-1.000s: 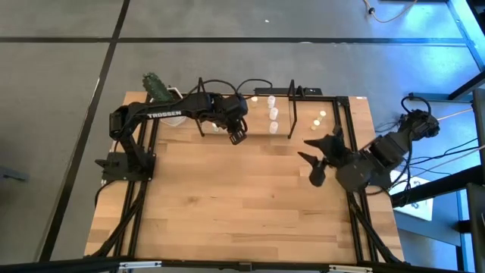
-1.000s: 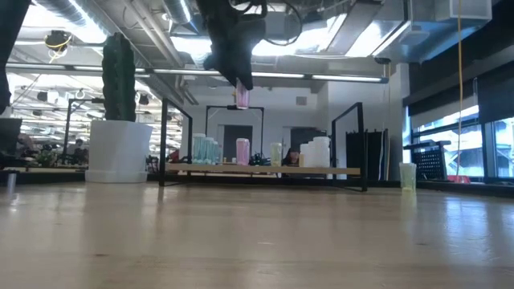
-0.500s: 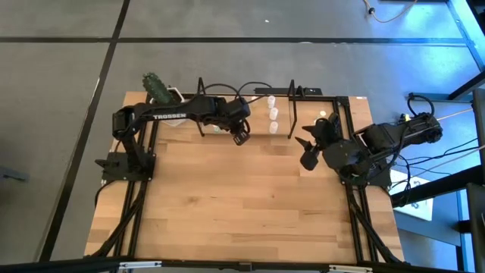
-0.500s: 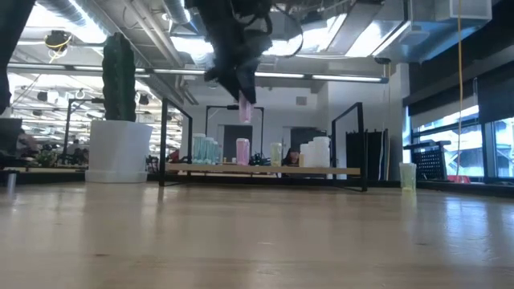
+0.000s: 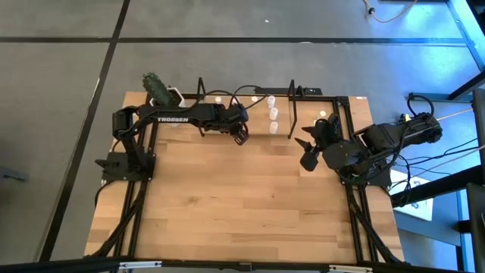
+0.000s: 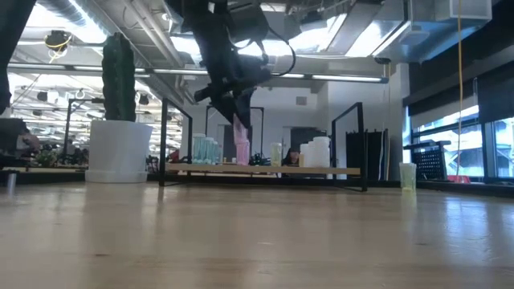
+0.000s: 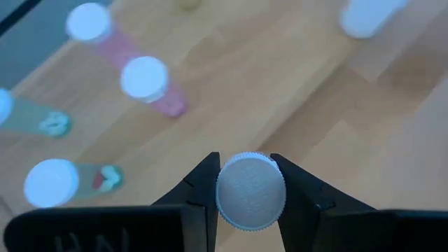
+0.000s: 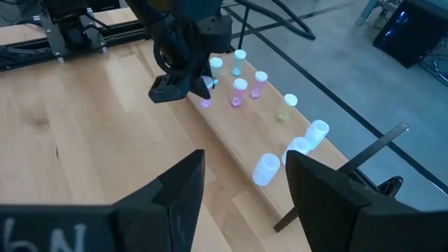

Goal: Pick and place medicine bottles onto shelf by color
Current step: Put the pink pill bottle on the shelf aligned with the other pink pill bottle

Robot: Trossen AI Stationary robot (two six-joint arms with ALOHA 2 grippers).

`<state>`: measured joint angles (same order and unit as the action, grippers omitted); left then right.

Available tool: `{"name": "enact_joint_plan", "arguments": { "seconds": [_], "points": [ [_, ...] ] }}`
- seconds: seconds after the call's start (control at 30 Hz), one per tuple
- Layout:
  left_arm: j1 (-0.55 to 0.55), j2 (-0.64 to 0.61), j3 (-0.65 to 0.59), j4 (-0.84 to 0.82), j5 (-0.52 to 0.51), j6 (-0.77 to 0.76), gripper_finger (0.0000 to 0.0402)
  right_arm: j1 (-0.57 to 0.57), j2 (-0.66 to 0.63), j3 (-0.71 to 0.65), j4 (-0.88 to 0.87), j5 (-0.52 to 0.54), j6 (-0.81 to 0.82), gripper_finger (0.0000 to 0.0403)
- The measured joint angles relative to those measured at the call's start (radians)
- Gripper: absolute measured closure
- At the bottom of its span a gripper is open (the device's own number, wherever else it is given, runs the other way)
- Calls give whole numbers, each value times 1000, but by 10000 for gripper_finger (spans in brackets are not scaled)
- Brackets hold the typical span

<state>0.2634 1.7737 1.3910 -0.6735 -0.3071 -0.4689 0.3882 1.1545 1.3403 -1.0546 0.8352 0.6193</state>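
L gripper (image 5: 241,138) is clamped on a pink medicine bottle (image 6: 241,143) w/ a white cap — in the left wrist view you see the cap pinched between both fingers (image 7: 198,187). It's hanging low over the shelf (image 6: 265,170), right by the front edge of its wooden floor, next to the other pink bottles (image 7: 150,85). Can't tell if the bottle's bottom touches the wood or not. Green ones (image 6: 204,149) stand further left on the shelf in the low view, white ones (image 6: 319,152) toward the other end.

R gripper (image 5: 312,147) sits off to the side near the right end loop, fingers spread apart, nothing in them.

Cactus pot (image 6: 119,151) is at the back-left corner of the table (image 5: 242,205).
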Motion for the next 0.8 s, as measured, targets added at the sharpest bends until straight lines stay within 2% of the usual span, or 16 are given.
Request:
{"name": "enact_joint_plan", "arguments": {
  "seconds": [0.3, 0.6, 0.8],
  "points": [
    [-10, 0, -37, 47, -30, -119, 308, 0, 0, 0, 0, -1, 0, 201],
    [-74, 0, -37, 62, -195, -278, 308, 0, 0, 0, 0, -1, 0, 201],
    [-89, 0, -37, 60, -228, -349, 308, 0, 0, 0, 0, -1, 0, 201]
  ]
}}
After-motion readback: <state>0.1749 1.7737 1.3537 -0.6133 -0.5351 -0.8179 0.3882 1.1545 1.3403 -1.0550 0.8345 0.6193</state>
